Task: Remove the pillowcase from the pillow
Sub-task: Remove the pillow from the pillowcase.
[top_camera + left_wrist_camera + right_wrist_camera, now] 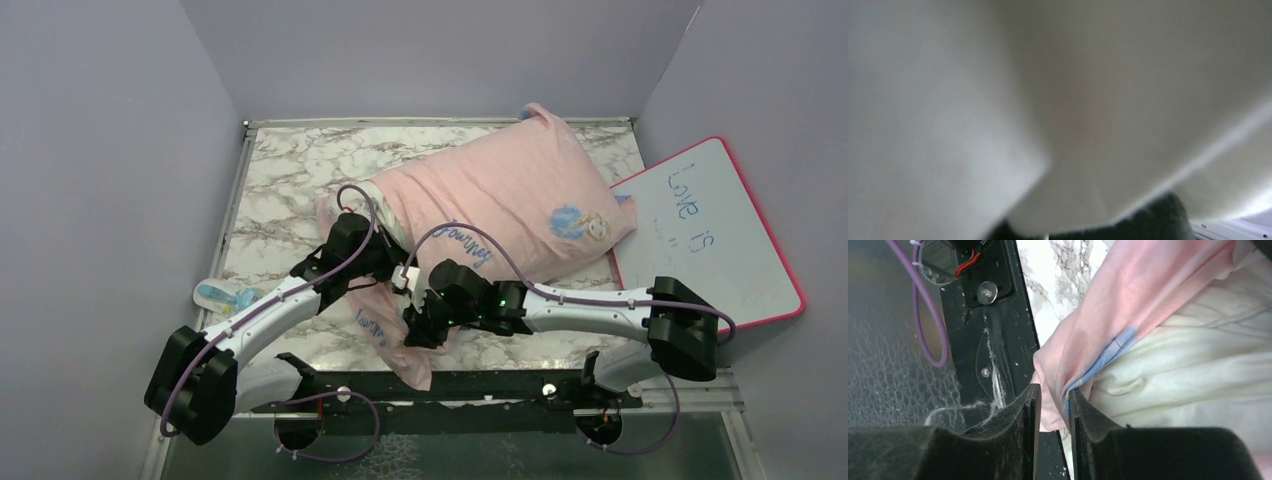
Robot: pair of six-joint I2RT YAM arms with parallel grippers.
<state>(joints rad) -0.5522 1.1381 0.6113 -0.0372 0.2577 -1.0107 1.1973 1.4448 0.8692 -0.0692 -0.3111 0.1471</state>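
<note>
1. Pillowcase (500,195): one, pale pink side up, with cursive "Journey" and a small blue print. It lies across the marble table (285,170). Its open end is at the fingers of both arms, and its closed end is well beyond them.
2. Pillow (1188,365): one, white, mostly inside the cover. A bare part shows at the open end, just beside the right gripper's fingers in the right wrist view.
3. Right gripper (1054,392): one of two. Its two fingers (1018,415) stand part open at a pink fold of the pillowcase, with the blue hem at the tips.
4. Left gripper (380,255): the second. It is clenched tight at the pillowcase's mouth. Blurred white cloth fills its wrist view, so I cannot tell whether any cloth lies between its fingers.
5. Whiteboard (715,235): one, pink-framed, well apart from all four fingers, out past the right arm.
6. Small blue-and-clear object (222,296): one, near the table's edge, outward of the left fingers and not touching them.
</note>
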